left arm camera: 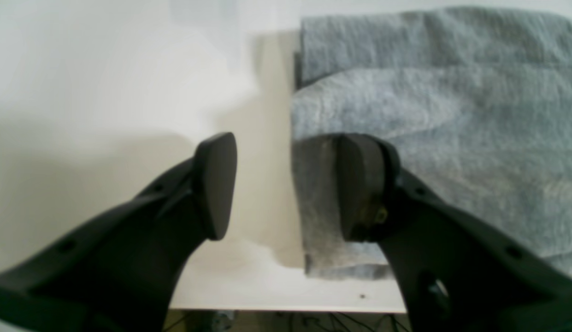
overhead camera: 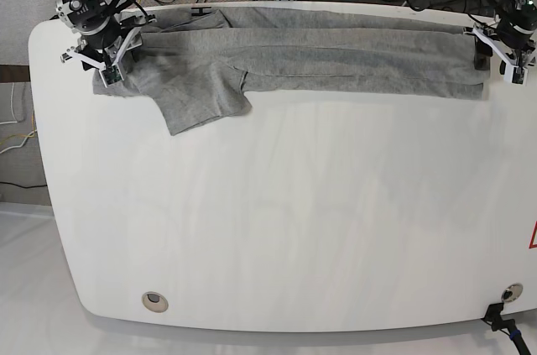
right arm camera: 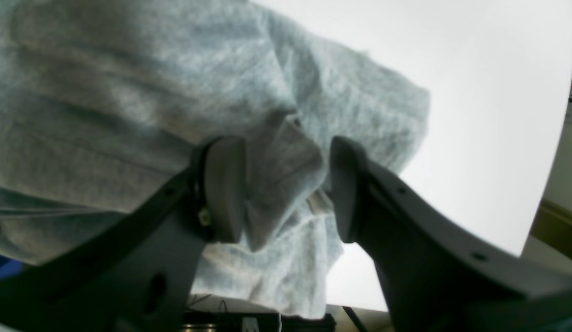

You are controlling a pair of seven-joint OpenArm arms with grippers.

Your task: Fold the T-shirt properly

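Left hand (left arm camera: 286, 186) sits with its fingers spread, one finger over bare desk (overhead camera: 277, 229), the other over the T-shirt (overhead camera: 336, 57) hem end; nothing pinched between them. Right hand (right arm camera: 286, 189) is also parted, a soft bunch of grey cloth standing up in the gap but not squeezed.

T-shirt lies as a long folded band along the top edge of the base view, spanning from upper left to upper right, with one sleeve (overhead camera: 205, 99) flopping down toward centre-left.

Handling guess: light, limp cotton, wrinkles easily, drapes and sags if lifted by one point, not slippery, nothing to break. Best holds look like the two ends of the band, pinching through all layers so the fold doesn't slide apart.

Band runs close to the far desk edge, with cables just beyond. Big open white surface below it, plenty of room to drag or fold toward the bottom of the frame.
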